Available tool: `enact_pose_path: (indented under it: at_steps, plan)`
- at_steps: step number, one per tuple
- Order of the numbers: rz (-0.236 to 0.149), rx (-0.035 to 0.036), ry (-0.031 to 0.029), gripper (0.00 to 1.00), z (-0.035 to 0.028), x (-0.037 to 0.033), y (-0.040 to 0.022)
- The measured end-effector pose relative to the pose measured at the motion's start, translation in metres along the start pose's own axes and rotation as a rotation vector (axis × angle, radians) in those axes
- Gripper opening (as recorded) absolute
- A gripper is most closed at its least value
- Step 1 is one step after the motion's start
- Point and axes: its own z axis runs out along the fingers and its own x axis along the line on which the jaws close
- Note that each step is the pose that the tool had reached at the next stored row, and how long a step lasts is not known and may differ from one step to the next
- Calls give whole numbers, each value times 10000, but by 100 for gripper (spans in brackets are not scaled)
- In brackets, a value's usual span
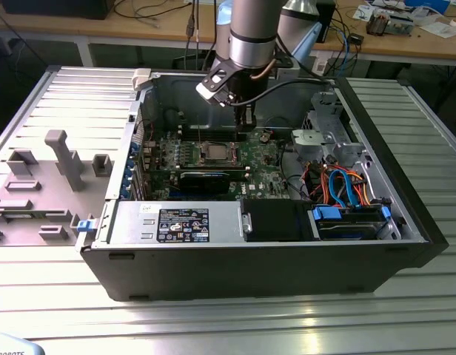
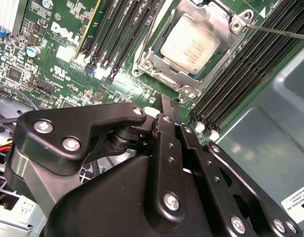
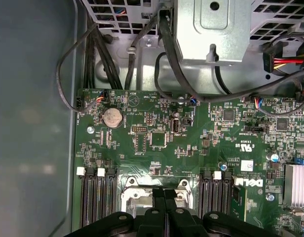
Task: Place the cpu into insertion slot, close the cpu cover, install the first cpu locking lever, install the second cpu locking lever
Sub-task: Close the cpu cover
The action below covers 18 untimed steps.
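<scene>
The gripper (image 2: 171,104), fingers together on nothing, hangs just beside the cpu (image 2: 190,38), which is seated under the closed cpu cover (image 2: 213,61). A thin locking lever (image 2: 283,32) juts free. In the exterior view the gripper is seen at one o'clock of the cpu, where the memory slots (image 2: 241,74) could be scraped. Cables (image 1: 339,185) crowd three o'clock.

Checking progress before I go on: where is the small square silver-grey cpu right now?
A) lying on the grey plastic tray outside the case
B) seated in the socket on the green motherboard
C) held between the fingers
B: in the second wrist view the small square silver-grey cpu sits in the green motherboard socket, with the silvery metal cpu cover framing it.
</scene>
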Motion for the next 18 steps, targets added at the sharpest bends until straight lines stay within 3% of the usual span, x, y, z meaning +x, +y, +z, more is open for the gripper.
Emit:
enact_pose_path:
  at_steps: [12,18]
  plan:
    - [0,1,0,11,2,1,-35]
    - [-41,16,2,11,25,6,-129]
